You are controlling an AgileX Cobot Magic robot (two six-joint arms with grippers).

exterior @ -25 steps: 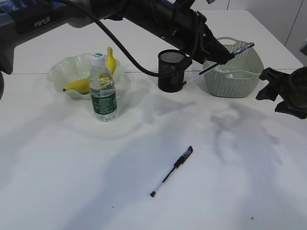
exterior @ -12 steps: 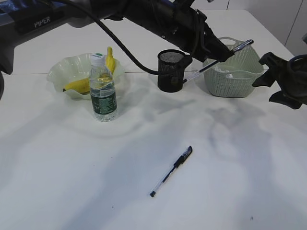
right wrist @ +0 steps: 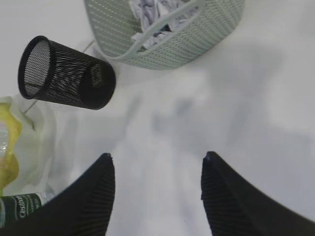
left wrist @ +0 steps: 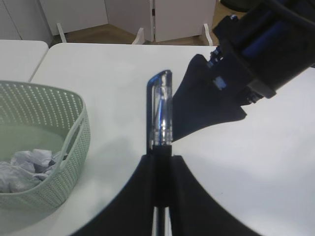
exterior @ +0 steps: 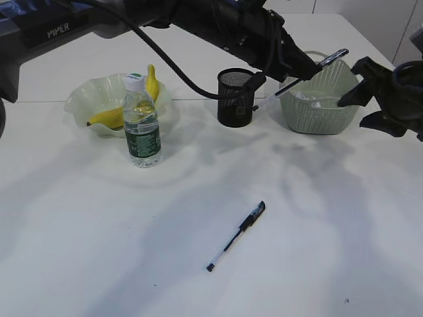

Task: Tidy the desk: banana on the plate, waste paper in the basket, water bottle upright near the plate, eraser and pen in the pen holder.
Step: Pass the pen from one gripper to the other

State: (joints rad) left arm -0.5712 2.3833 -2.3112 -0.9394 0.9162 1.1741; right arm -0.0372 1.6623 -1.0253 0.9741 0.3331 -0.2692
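Observation:
My left gripper [exterior: 305, 69] [left wrist: 161, 156] reaches across to the right and is shut on a pen [exterior: 334, 57] [left wrist: 161, 113]. The pen slants down; its tip lies low beside the right of the black mesh pen holder [exterior: 236, 98] [right wrist: 64, 73], outside it. A second pen [exterior: 236, 236] lies on the desk [exterior: 79, 251]. The banana [exterior: 112, 117] rests in the green plate [exterior: 82, 92]. The water bottle [exterior: 142, 122] stands upright in front of the plate. Waste paper [left wrist: 24, 164] [right wrist: 152, 12] sits in the basket [exterior: 320, 109] [left wrist: 49, 147] [right wrist: 197, 34]. My right gripper [exterior: 353, 109] [right wrist: 155, 160] hovers open and empty by the basket. The eraser is out of view.
The left arm and its cable span the back of the desk above the plate and pen holder. The holder and basket stand close together, with the held pen between them. The desk's far edge runs well behind the basket.
My right gripper has risen and moved left, closer to the basket. The left gripper has lifted the held pen slightly; its tip stays by the holder.

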